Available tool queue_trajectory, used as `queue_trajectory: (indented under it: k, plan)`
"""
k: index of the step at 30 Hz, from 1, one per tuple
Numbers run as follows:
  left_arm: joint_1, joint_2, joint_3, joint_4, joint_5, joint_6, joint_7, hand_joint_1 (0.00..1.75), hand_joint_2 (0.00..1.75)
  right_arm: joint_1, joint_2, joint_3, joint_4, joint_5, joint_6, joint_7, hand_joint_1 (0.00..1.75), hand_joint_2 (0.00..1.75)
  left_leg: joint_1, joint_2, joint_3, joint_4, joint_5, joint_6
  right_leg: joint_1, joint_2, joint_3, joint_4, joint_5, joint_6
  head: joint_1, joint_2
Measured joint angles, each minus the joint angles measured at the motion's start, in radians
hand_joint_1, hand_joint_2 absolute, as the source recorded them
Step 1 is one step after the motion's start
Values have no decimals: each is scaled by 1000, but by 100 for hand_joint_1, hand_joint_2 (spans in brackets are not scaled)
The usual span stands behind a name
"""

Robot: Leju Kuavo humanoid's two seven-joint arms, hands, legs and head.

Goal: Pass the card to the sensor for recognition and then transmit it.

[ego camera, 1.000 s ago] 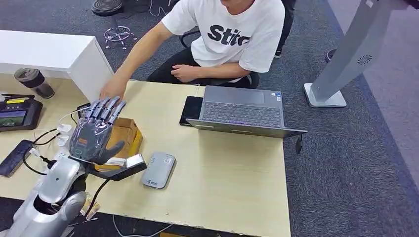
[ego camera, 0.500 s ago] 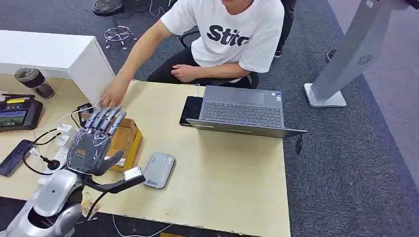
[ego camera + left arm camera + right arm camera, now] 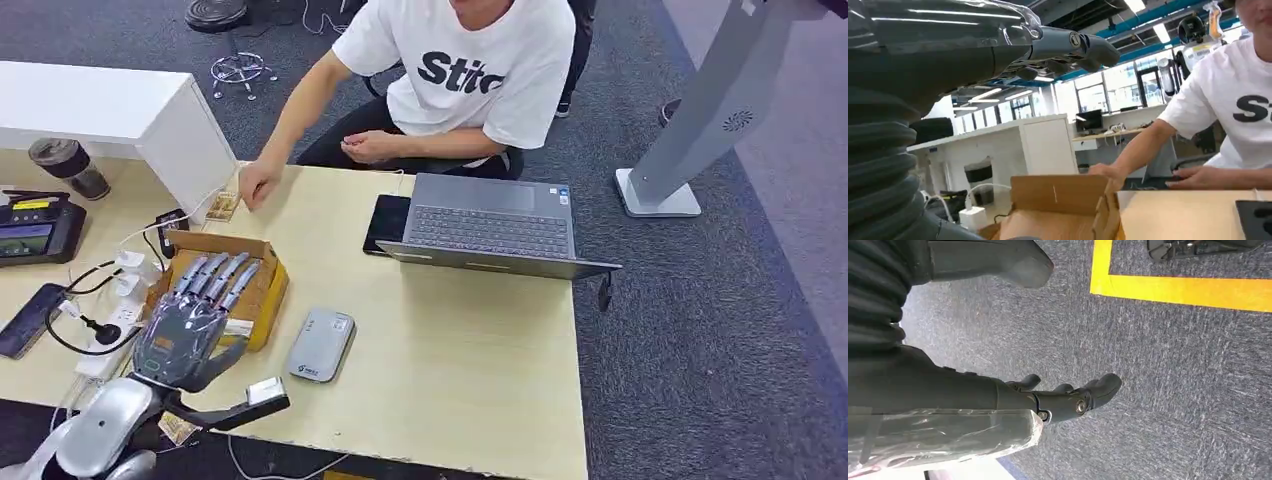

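An office: a wooden desk (image 3: 450, 350) with laptop (image 3: 490, 225), grey carpet (image 3: 700, 330), glass partitions (image 3: 1098, 95) behind white counters.

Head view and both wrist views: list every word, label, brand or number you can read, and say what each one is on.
"Stitc", cut off by the arm: black print on the person's white T-shirt.
"S", the rest out of frame: same shirt in the left wrist view.
Grey card reader: small blue mark, too small to read.
Laptop: corner stickers and keys, too small to read.
Black handheld device: yellow label and screen, unreadable.
Right wrist view: no text.
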Motion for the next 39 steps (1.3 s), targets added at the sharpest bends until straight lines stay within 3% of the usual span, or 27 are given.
queue_trajectory:
  k: [17, 27, 39]
  plan:
    - [178, 54, 101, -127, 72, -43, 22, 0, 175, 0, 2, -24, -6, -4, 0, 1, 0, 175, 0, 0, 0, 0, 0, 0, 0, 0, 0, 0, 0, 0, 0, 0]
    - [298, 92, 199, -194, 142, -99, 125, 0, 175, 1, 5, -39, -12, -4, 0, 0, 0, 175, 0, 0, 0, 0, 0, 0, 0, -1, 0, 0, 0, 0, -1, 0]
    - [337, 90, 278, -201, 196, -135, 142, 0, 175, -18, 33, -48, -13, -3, 0, 24, 0, 175, 0, -2, 0, -1, 0, 0, 0, -2, 1, 0, 0, 0, 0, 0]
